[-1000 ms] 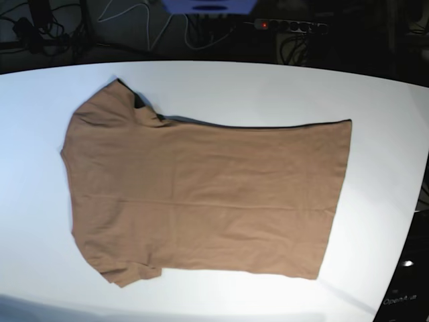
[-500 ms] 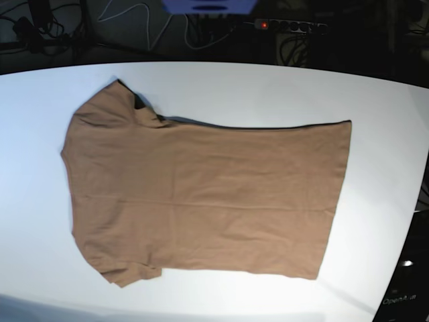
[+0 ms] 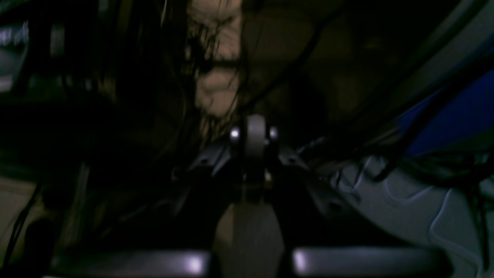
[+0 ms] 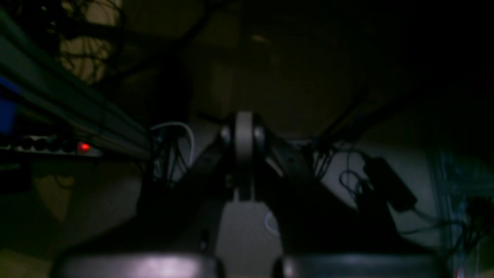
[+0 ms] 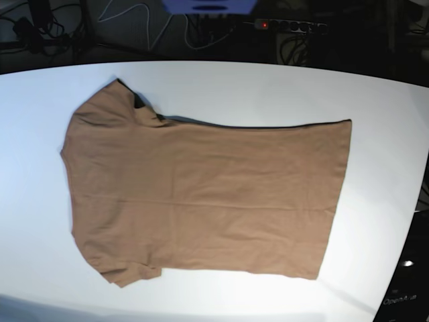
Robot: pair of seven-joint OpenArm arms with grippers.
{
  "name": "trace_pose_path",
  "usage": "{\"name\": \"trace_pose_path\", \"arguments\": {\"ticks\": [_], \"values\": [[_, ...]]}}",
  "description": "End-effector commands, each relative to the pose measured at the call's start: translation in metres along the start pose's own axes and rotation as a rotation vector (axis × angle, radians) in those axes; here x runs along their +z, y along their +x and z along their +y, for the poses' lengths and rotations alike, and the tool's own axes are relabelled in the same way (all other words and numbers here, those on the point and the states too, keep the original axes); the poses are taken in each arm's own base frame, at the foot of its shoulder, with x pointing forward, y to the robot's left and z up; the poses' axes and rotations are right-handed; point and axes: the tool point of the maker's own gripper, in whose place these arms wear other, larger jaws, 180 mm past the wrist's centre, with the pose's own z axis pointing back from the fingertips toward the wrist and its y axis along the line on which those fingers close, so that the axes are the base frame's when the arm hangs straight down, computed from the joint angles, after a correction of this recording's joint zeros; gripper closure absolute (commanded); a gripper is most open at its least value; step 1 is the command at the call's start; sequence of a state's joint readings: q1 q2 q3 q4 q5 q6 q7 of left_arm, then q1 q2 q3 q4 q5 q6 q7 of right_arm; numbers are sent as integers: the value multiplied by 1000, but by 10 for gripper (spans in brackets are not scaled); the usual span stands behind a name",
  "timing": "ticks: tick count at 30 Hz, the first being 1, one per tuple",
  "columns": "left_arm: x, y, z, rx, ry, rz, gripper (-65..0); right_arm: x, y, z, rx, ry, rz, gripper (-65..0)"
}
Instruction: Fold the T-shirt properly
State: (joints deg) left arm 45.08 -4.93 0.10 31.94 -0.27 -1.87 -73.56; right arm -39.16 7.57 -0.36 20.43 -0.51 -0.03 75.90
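The T-shirt (image 5: 208, 194) lies spread flat on the white table (image 5: 268, 87) in the base view, neck end to the left and hem to the right. One short sleeve points to the back left and the other to the front left. Neither arm reaches over the table in that view. In the dark left wrist view, my left gripper (image 3: 252, 131) has its jaws pressed together with nothing between them. My right gripper (image 4: 244, 133) looks the same in the right wrist view, shut and empty. Both wrist views face dim cables, not the shirt.
Behind the table's far edge are tangled cables, a blue object (image 5: 209, 5) and a power strip (image 5: 285, 25) with a red light. A black lettered arm part (image 5: 402, 295) sits at the front right corner. The red light (image 4: 83, 146) also shows in the right wrist view.
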Motion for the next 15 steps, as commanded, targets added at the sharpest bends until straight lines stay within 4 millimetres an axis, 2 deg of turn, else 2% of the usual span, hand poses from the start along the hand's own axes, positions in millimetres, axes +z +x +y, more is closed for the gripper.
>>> {"name": "trace_pose_path", "arguments": {"ticks": [1,4,9,13,15], "values": [[8,12,2,-7,-2,-42,-11,12,6,-5,11,-4,-29,-1],[8,33,-2,4,-10,-80,-11,18,21,-5,23,7,-80,-1],[-7,57,-8,19,-20,-52,-11,28,46,-6,36,20,-156,-1],[-19,86,2,9,3,-80,-11,31,64,-7,45,28,-207,-1],[-24,93,7,2,14,-75,-11,32,72,-7,48,30,-230,-1]]}}
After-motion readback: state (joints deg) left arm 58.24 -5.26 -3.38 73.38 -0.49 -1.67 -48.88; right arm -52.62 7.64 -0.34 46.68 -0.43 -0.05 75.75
